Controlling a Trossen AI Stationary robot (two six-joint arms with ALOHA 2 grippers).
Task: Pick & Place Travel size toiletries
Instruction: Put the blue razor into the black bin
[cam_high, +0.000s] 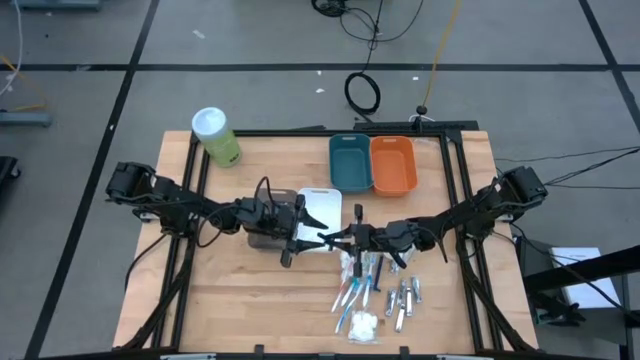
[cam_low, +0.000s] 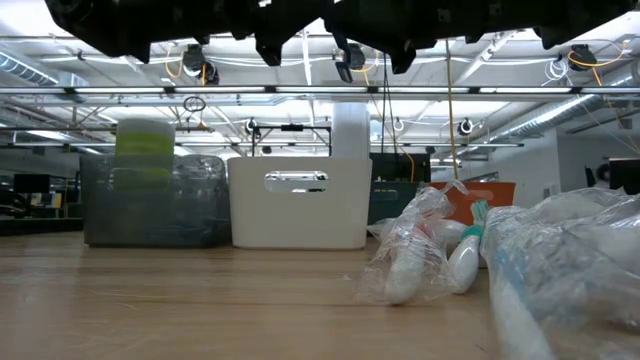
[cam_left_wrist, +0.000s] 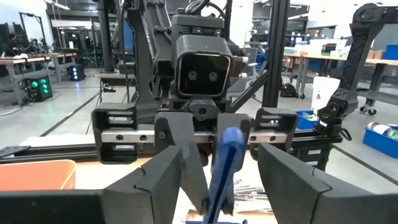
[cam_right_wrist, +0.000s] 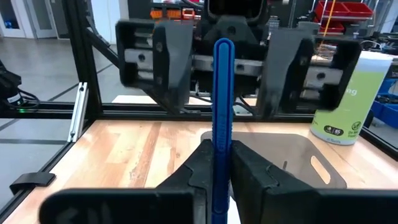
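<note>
Claw on my left (cam_high: 297, 238) hangs over the white bin (cam_high: 322, 214) with its fingers (cam_left_wrist: 163, 180) spread apart, gripping nothing; a blue razor (cam_right_wrist: 222, 118) stands between them, pinched tight by my right claw (cam_high: 335, 240) facing it; more toiletries (cam_high: 378, 297) lie heaped on the surface (cam_high: 250, 310) below, right of centre.
</note>
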